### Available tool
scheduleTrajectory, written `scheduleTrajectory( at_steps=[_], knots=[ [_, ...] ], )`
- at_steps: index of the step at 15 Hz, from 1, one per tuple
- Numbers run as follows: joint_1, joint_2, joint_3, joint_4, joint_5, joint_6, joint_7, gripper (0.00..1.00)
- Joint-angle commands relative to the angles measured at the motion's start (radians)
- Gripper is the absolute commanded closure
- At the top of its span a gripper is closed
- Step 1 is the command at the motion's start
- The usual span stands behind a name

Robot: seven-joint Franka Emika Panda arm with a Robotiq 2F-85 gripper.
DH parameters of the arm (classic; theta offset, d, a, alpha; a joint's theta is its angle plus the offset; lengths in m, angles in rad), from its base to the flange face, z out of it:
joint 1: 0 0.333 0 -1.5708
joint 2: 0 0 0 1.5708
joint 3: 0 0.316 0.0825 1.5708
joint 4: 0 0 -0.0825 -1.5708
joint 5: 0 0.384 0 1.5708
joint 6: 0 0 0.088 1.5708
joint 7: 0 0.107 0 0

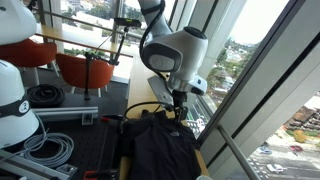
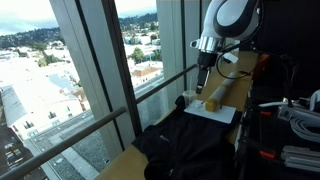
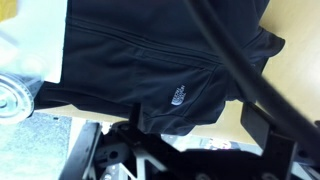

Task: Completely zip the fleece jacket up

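The black fleece jacket (image 1: 160, 145) lies spread on the wooden table (image 1: 140, 92) and shows in both exterior views (image 2: 190, 145). In the wrist view it fills the top (image 3: 130, 60), with a small white logo (image 3: 176, 97) and a front seam running across it. My gripper (image 1: 178, 103) hangs above the jacket's far end, apart from it (image 2: 203, 85). In the wrist view its dark fingers stand apart with the jacket's edge and a strip of table between them (image 3: 195, 135); it is open and empty. A black cable (image 3: 235, 55) crosses in front of the jacket.
A white sheet (image 2: 215, 114) with a small yellow block (image 2: 212, 102) lies on the table beyond the jacket. A window wall (image 2: 100, 80) runs along one table edge. Cables (image 1: 50, 150) and orange chairs (image 1: 75, 65) stand off the other side.
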Motion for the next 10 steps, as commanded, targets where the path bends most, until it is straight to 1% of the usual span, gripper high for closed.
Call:
scheduleTrajectory(
  at_steps=[1, 4, 10],
  knots=[
    [0.062, -0.015, -0.061, -0.01, 0.024, -0.003, -0.022, 0.0],
    [0.076, -0.041, -0.077, -0.038, 0.034, -0.003, -0.033, 0.0],
    [0.079, -0.045, -0.079, -0.042, 0.034, -0.003, -0.033, 0.0]
  ],
)
